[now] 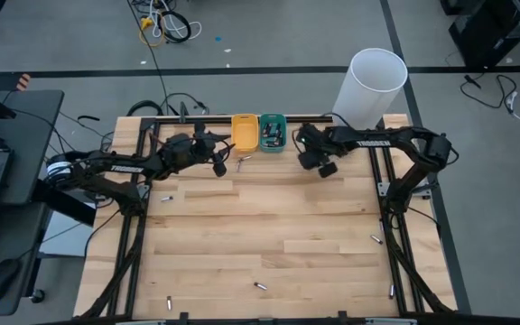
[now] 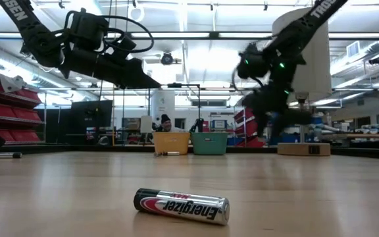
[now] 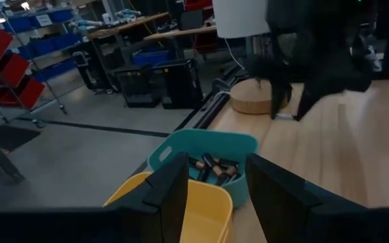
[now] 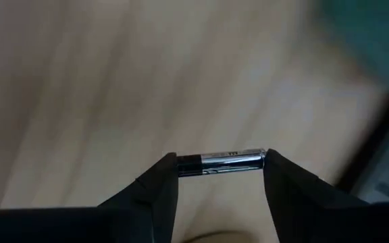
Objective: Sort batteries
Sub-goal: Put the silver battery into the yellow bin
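Several small dark and silvery batteries lie scattered on the wooden table: one at the left, one near the front edge, one at the right. A close one lies on its side in the low view. More batteries fill the teal tray, which stands beside the yellow tray at the far edge. My left gripper hovers open by the yellow tray, with nothing between its fingers. My right gripper is to the right of the teal tray, shut on one battery. My right gripper pinches the battery endwise. One fingertip is on its dark end and the other on its silvery end, so it spans the gap between them. It is level and lifted clear of the table.
A lamp with a white cylinder shade stands at the far right corner, behind the right arm. Two batteries lie just in front of the yellow tray, near the left gripper. Other batteries lie near the front corners. Bare wood spans the middle.
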